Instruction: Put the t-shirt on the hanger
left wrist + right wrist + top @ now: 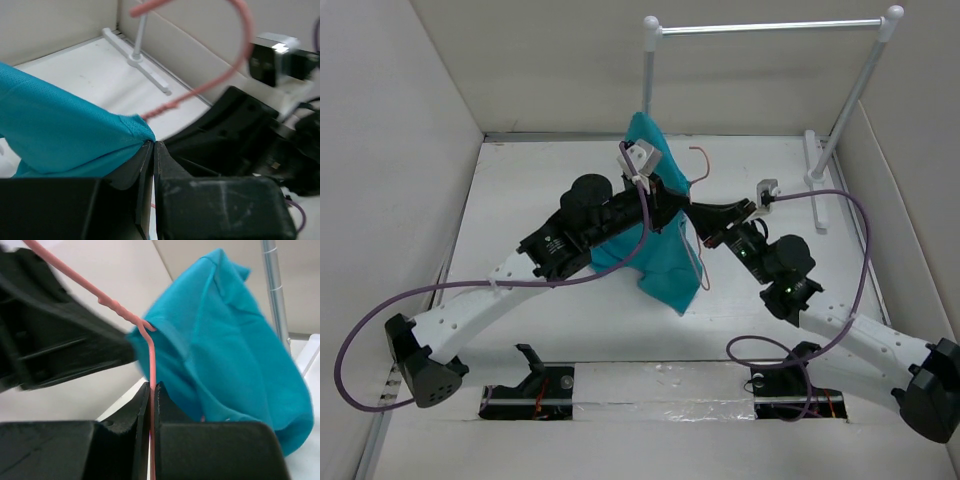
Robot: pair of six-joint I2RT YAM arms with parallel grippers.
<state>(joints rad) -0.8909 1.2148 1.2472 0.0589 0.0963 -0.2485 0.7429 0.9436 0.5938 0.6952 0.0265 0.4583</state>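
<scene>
The teal t-shirt (660, 250) hangs bunched in mid-air over the middle of the table. It also shows in the left wrist view (60, 135) and the right wrist view (235, 360). My left gripper (665, 190) is shut on a hem of the t-shirt, jaws pressed together (153, 142). The reddish-pink wire hanger (698, 170) is partly inside the shirt; its hook curves up beside it (235, 55). My right gripper (705, 222) is shut on the hanger's wire (151, 365), which runs between its jaws (152, 386). The two grippers are close together.
A white-posted rack with a silver bar (770, 28) stands at the back, its base (817, 180) at the back right and seen in the left wrist view (140, 62). White walls enclose the table. Purple cables (380, 330) loop from both arms.
</scene>
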